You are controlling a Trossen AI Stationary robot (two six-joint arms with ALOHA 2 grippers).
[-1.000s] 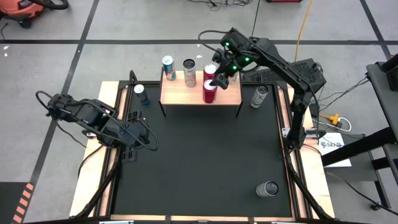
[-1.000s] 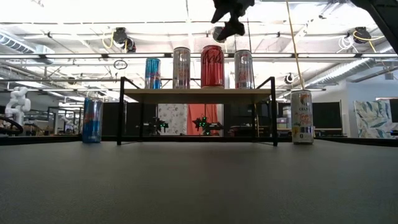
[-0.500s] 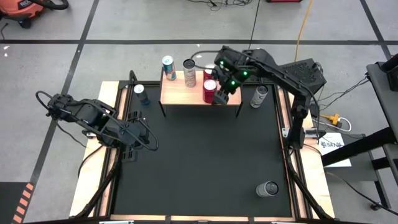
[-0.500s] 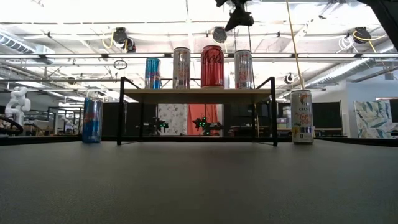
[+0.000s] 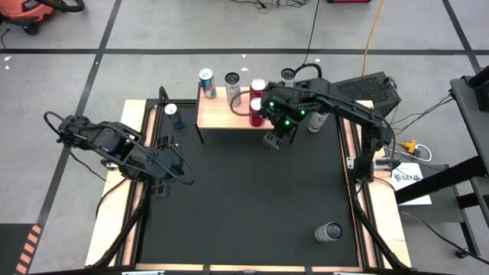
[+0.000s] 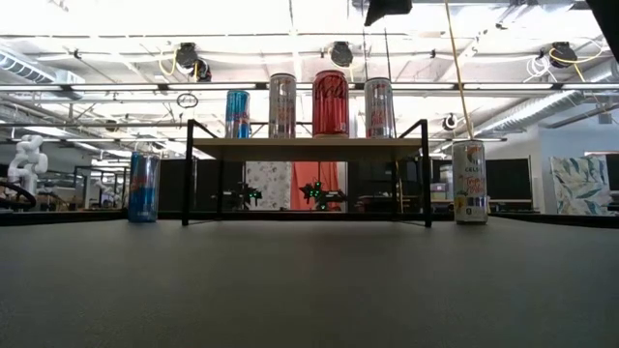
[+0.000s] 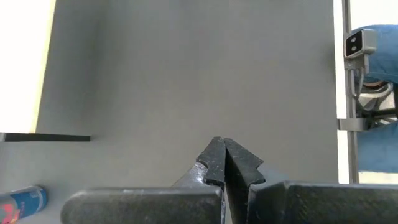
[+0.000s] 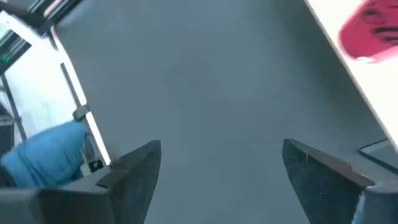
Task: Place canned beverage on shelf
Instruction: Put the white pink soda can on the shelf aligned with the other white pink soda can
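The shelf [image 5: 229,114], a light-wood board on black legs, stands at the table's far edge and carries several upright cans: a teal one [image 6: 238,114], a silver one [image 6: 282,104], two red ones [image 6: 331,102] and another silver one [image 6: 379,106]. My right gripper [image 5: 276,139] hangs open and empty above the black mat, just on the near side of the shelf's front edge. In the right wrist view the right gripper [image 8: 217,174] has only mat between its fingers. My left gripper [image 5: 164,172] waits shut at the table's left edge.
A blue can [image 5: 174,114] stands on the mat left of the shelf, and a pale can [image 5: 318,118] stands to its right. Another can [image 5: 328,231] stands near the table's near right corner. The black mat [image 5: 244,198] is bare in the middle.
My right gripper has drawn back from above the red cans on the shelf toward the table's near edge, turning a little, and has stayed open and empty. The cans on the shelf have kept their places.
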